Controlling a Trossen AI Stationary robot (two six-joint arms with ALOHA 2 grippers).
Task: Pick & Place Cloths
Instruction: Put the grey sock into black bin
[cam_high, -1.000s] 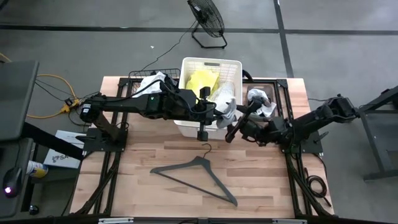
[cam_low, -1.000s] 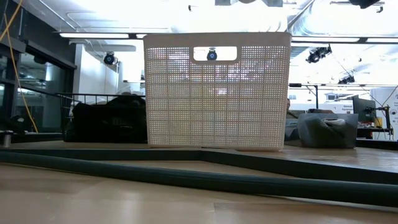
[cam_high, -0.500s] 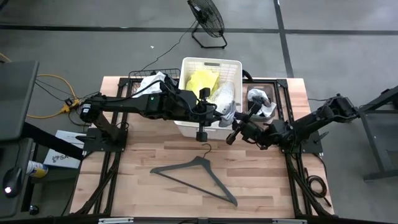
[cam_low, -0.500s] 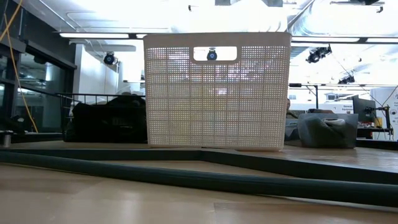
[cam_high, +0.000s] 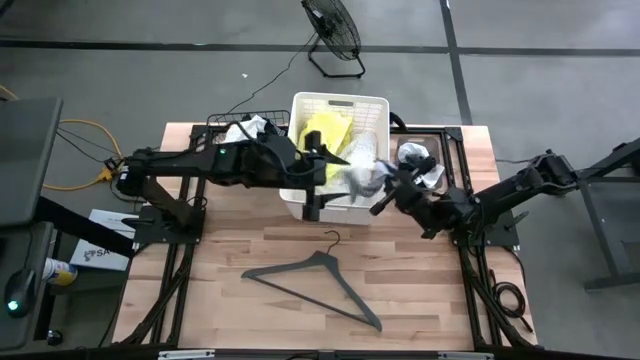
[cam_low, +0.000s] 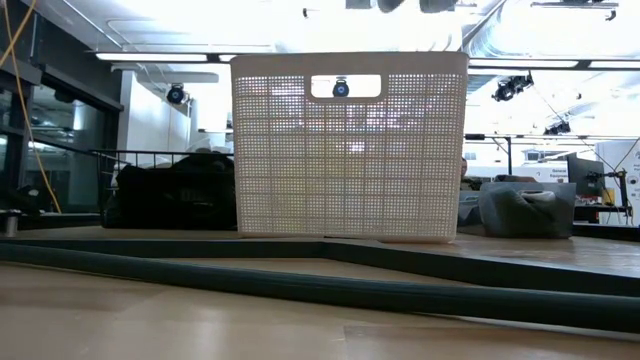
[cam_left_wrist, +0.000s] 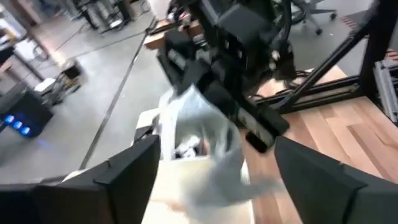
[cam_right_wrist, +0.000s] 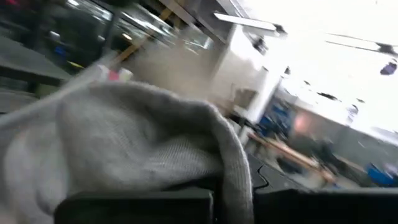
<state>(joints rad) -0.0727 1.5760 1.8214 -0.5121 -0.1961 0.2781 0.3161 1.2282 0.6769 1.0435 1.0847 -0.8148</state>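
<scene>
Grey cloth (cam_high: 362, 173) is pinched in the right gripper (cam_high: 392, 186), jaws clamped on it, right at the basket's (cam_high: 340, 101) right rim; right wrist view is filled with the same grey knit draped over the fingers. Left gripper (cam_high: 318, 196) sits at the basket's front wall with its fingers spread apart and nothing between them; its wrist view looks past the open fingers at the cloth hanging off the right gripper. Yellow cloth (cam_high: 325, 132) is already in the basket. More cloths sit outside it: a black-and-white heap (cam_high: 245, 131) in the wire tray on the left side of the basket, small grey and white ones (cam_high: 418, 160) in a see-through grey bin to its right. Hanger (cam_high: 318, 282) lies flat on the wood out front, well apart from both arms. Risks as I see them: the cloth hangs near the rim, so a release here could let it slide down the outside wall instead of in. Grip looks like an edge pinch, so a fast swing could shake it loose. Both arms are crowded at the same corner of the basket; a left arm move toward the cloth could clip the right wrist or shove the basket. Low view shows only the basket wall, no help on the drop height.
</scene>
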